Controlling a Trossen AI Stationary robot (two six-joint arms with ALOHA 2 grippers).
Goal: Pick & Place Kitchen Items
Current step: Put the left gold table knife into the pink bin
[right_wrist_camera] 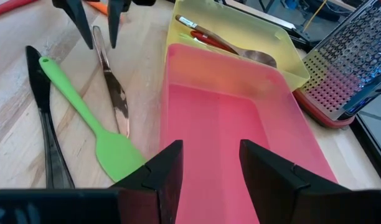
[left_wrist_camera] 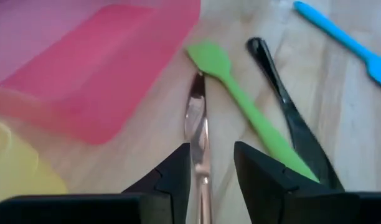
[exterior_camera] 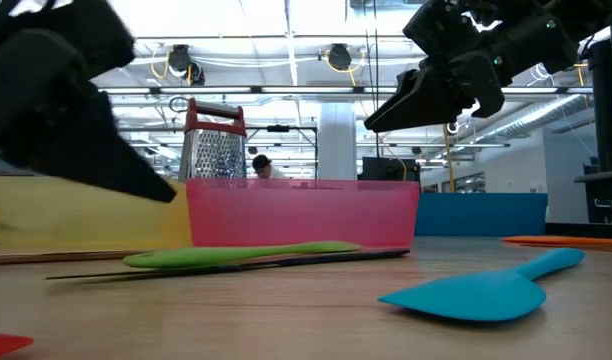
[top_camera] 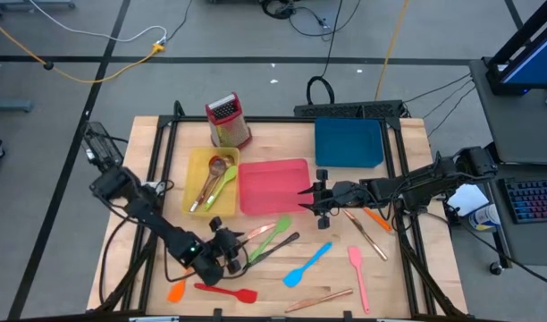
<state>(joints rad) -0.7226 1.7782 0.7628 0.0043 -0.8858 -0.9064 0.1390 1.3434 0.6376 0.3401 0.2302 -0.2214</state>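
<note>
The left claw [left_wrist_camera: 212, 171] is seen parted, its fingers standing astride a copper-coloured knife [left_wrist_camera: 197, 124] that lies flat on the worktop [top_camera: 390, 277] — no grasp is shown. Just beside it lie a green spatula [left_wrist_camera: 240, 99] and a dark utensil [left_wrist_camera: 284, 99]. The right claw [right_wrist_camera: 209, 168], released, is held over the pink tray [right_wrist_camera: 240, 124].

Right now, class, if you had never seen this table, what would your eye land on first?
Probably the bright trays mid-table: the pink tray empty, the yellow tray beside it holding a few utensils. Then the left gripper, fingers open either side of a copper-coloured knife lying beside a green spatula, while the right gripper hovers open at the pink tray's edge.
</note>
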